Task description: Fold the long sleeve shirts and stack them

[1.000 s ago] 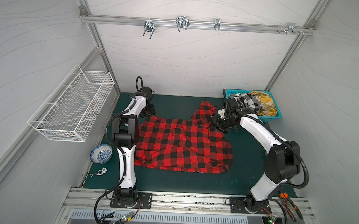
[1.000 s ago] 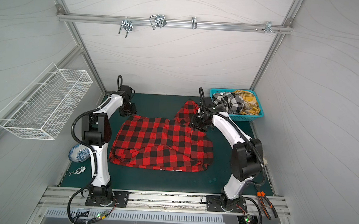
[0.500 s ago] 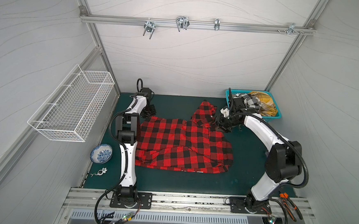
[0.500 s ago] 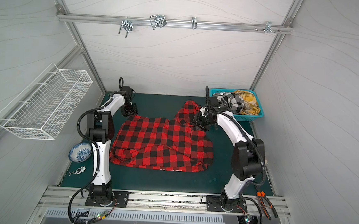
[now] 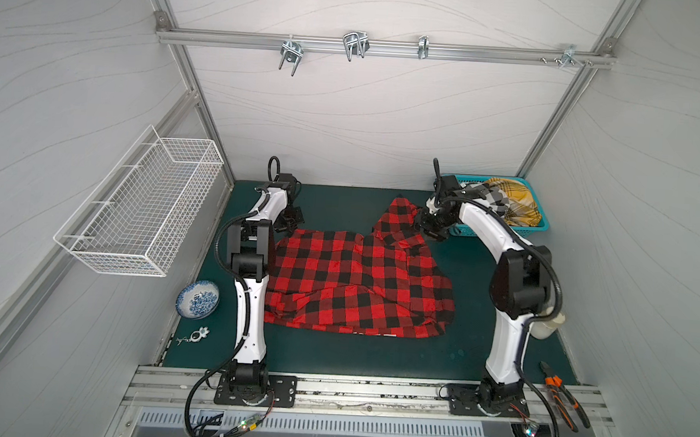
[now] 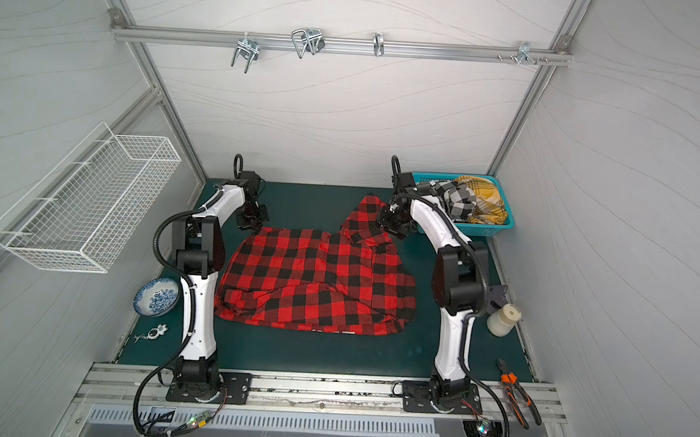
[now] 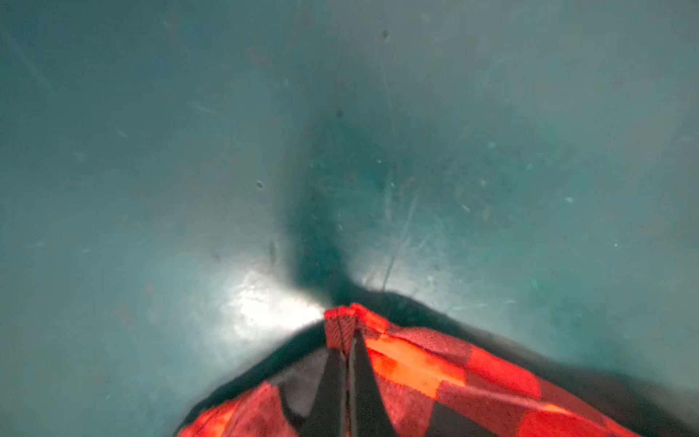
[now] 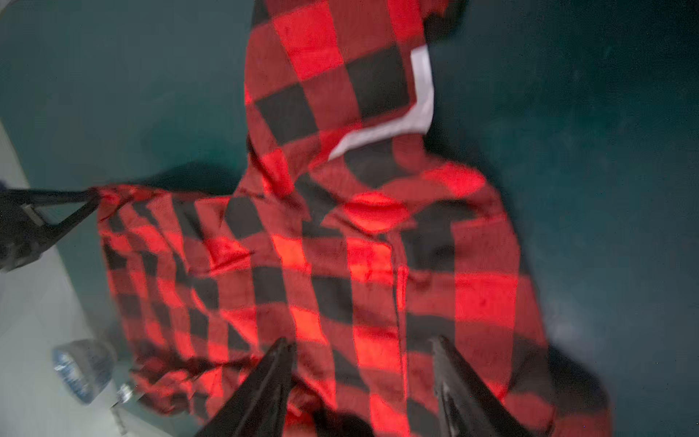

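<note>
A red-and-black plaid shirt (image 5: 356, 286) (image 6: 315, 284) lies spread on the green mat, with one part pointing toward the back wall. At the shirt's far left corner, my left gripper (image 5: 291, 224) (image 7: 350, 340) is shut on the fabric, and the pinched red cloth (image 7: 416, 359) bunches at the fingertips. My right gripper (image 5: 429, 228) (image 8: 361, 340) hovers open over the shirt's far right part (image 8: 378, 265), with nothing between its fingers. A black-and-white check shirt (image 5: 487, 196) and a mustard-yellow plaid shirt (image 5: 516, 200) are heaped in the teal basket (image 5: 541, 228) at the back right.
A white wire basket (image 5: 140, 211) hangs on the left wall. A blue-and-white bowl (image 5: 197, 299) and a small metal trinket (image 5: 195, 337) lie left of the left arm. A white bottle (image 6: 502, 318) and orange pliers (image 5: 562, 390) sit at the right.
My left gripper has closed on the shirt's far left corner. The right arm has swung left and toward the back.
</note>
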You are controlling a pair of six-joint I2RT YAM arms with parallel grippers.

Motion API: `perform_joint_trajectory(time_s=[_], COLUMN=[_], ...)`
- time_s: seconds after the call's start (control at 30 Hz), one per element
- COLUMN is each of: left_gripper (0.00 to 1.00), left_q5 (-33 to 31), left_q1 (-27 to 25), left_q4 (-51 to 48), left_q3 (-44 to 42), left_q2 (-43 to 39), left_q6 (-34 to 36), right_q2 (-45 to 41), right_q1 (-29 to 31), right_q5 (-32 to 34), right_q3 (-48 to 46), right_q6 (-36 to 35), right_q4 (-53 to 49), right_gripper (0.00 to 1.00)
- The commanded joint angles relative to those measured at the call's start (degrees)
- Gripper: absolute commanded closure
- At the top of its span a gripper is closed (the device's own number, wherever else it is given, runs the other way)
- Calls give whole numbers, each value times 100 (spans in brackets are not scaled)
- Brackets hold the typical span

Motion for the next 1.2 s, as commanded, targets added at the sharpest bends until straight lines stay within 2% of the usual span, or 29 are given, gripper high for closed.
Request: perform_joint_trajectory(time_s=[0.0,0.07,0.23,0.47,0.77,0.83,0.97,1.17], left_gripper=[100,100,100,100,100,100,100,100], left_q5=[-160,-148,-68,11,19,-5,-53,-100], left_q1=[19,15,19,10,3,2,2,19], left_q4=[-39,-15,49,115,128,128,127,191], left_q3=[50,-20,-208,-362,-388,-383,-378,-308], left_q2=[-577,-667,-738,-697,-679,-679,-668,-816], left_q6=[-65,-83,-80,-82,-50,-48,-57,-261], right_q2=[708,1088,1750,2524,2799,2769,2577,1890], right_q1=[-123,-176,-249,-357,-354,-355,-390,-433], right_q5=[611,597,25,-1176,-1521,-1491,-1482,-1482], right_q3=[788,1232,1984,2792,2726,2731,2739,2402], right_q6=[-638,-897,-1287,-1202,-894,-897,-934,-1024], right_q4=[-713,-754,-753,-837,-612,-590,-572,-371], right_gripper=[38,38,37,39,60,69,98,100])
